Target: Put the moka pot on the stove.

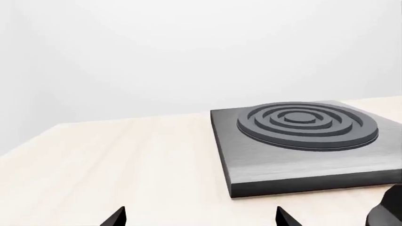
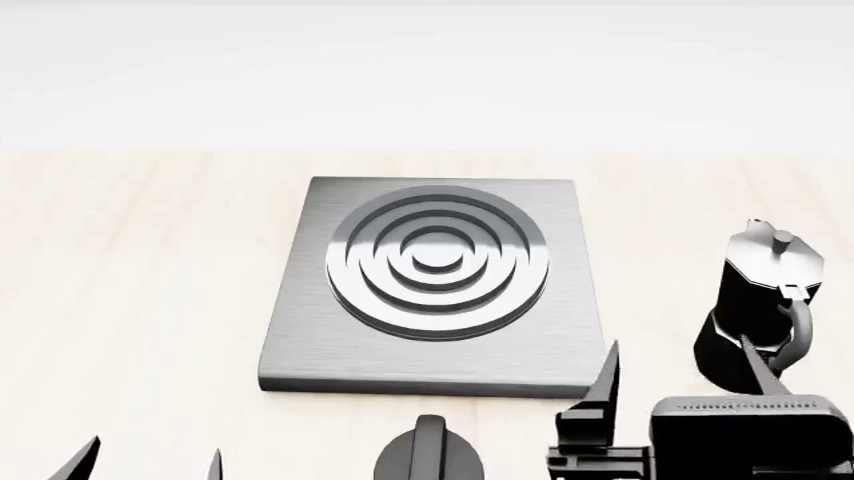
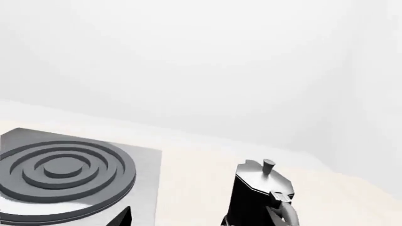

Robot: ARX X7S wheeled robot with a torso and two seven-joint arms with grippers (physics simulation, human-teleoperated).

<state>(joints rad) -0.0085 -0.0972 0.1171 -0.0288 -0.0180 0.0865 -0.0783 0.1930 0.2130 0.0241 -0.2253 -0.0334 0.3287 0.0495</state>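
The moka pot (image 2: 750, 300) stands upright on the pale wooden table, right of the stove (image 2: 434, 280) and apart from it. It is black with a silver lid and knob, and its handle faces me. My right gripper (image 2: 683, 372) is open, just in front of the pot. One finger is by the stove's front right corner and the other overlaps the pot's handle side. In the right wrist view the pot (image 3: 254, 197) sits at one side of the open right gripper (image 3: 201, 219), with the stove (image 3: 63, 174) on the other side. My left gripper (image 2: 147, 465) is open and empty, left of the stove's front.
A round black dial knob (image 2: 427, 455) lies on the table in front of the stove. In the left wrist view the stove (image 1: 301, 141) lies ahead of the open left gripper (image 1: 199, 219), and a dark object (image 1: 386, 209) shows at the picture's edge. The table (image 2: 134, 300) ends at a white wall.
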